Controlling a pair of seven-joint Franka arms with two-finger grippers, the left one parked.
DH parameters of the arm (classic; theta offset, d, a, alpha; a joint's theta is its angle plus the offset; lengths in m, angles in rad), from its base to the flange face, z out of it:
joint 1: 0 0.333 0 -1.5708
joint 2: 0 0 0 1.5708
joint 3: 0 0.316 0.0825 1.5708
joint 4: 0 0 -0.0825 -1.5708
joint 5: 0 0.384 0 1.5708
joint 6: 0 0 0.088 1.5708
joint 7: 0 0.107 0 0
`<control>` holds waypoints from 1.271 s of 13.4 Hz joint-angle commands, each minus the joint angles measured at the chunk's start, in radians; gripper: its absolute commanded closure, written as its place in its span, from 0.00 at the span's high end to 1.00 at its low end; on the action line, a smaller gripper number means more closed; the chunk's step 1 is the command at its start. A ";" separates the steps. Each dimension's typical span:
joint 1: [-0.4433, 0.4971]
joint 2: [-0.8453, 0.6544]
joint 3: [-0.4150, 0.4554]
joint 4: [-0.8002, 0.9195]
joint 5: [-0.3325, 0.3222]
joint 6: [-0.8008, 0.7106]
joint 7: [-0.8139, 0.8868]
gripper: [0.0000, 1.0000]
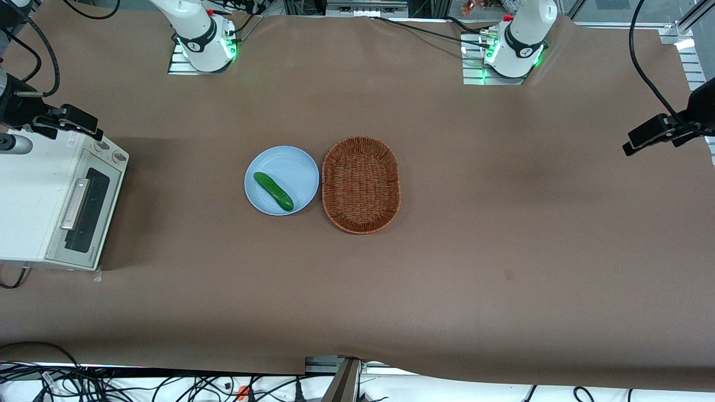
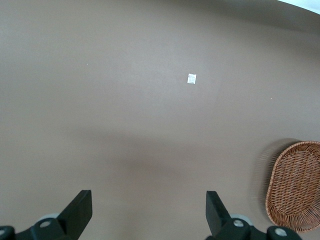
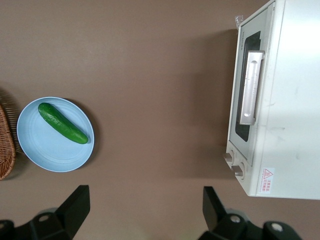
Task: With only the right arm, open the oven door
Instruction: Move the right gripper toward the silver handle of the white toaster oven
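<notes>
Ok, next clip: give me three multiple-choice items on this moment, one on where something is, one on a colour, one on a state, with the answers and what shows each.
1. Where does the cucumber lie?
A. in the wicker basket
B. on the blue plate
C. on top of the oven

2. What colour is the bar handle on the oven door?
A. silver
B. red
C. black

3. What state are the oven door and the gripper in?
A. door dropped fully open, fingers shut on the handle
B. door gone, gripper on the plate
C. door closed, fingers open and clear of it

Answers: 1 B, the cucumber rests across the plate, beside the basket. 2 A, the handle shines pale metal against the dark window. 3 C, the door sits flush with the oven front, and the right wrist view shows the fingers spread over bare table, holding nothing.
</notes>
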 commanded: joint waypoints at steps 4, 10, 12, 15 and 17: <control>-0.019 -0.009 0.025 0.001 -0.012 0.003 -0.009 1.00; 0.004 0.003 0.028 0.002 -0.048 -0.081 -0.001 1.00; 0.022 0.006 0.028 0.002 -0.062 -0.095 0.002 1.00; 0.028 0.009 0.028 -0.008 -0.111 -0.133 0.002 1.00; 0.045 0.041 0.028 -0.010 -0.194 -0.153 0.013 1.00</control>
